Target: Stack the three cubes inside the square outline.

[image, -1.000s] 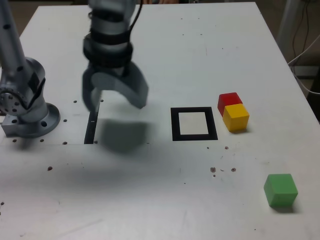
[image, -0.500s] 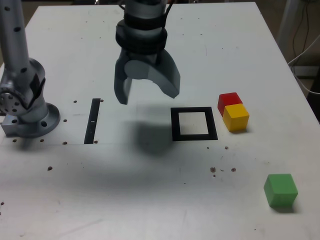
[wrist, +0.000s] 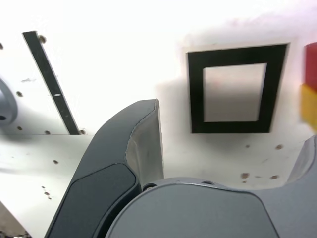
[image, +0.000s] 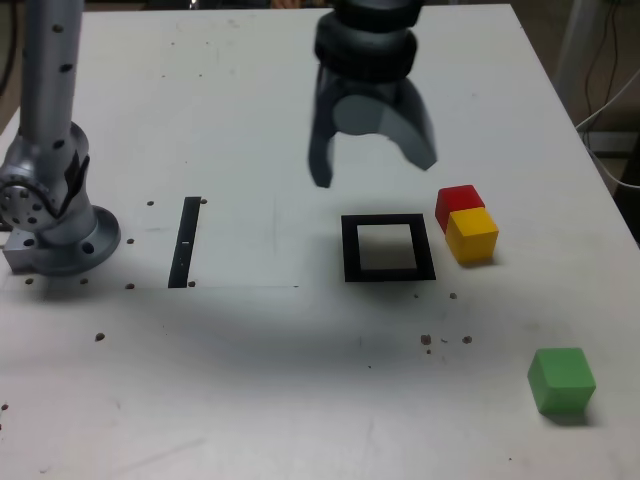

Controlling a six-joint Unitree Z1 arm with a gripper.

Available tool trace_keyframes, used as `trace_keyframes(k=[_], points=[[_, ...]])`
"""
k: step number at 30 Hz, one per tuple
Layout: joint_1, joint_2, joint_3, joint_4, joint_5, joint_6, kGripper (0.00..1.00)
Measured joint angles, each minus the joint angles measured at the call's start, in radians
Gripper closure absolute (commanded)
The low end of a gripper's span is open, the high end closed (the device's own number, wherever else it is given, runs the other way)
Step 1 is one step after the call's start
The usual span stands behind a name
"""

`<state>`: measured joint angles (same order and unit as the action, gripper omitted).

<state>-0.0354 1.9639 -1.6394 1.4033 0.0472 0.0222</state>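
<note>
The gripper (image: pixel 372 165) hangs released and empty above the table (image: pixel 250 340), its jaws spread wide. The square outline (image: pixel 388 248) lies just below it; the red cube (image: pixel 458 203) and yellow cube (image: pixel 471 234) touch each other beyond the outline, the green cube (image: pixel 561 379) farthest off.

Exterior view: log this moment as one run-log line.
tool: open, empty, above table | square outline: empty | red cube touching yellow cube | green cube: apart
</note>
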Motion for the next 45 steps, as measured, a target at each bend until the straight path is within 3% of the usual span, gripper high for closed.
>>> trace_keyframes(k=[17,35,40,45], points=[[0.087,0.283,-0.413,0.134,-0.006,0.028,0.01],[0.111,0.463,-0.524,0.147,-0.061,0.05,0.03],[0.127,0.484,-0.535,0.149,-0.06,0.054,0.16],[0.132,0.484,-0.538,0.162,-0.056,0.051,0.51]])
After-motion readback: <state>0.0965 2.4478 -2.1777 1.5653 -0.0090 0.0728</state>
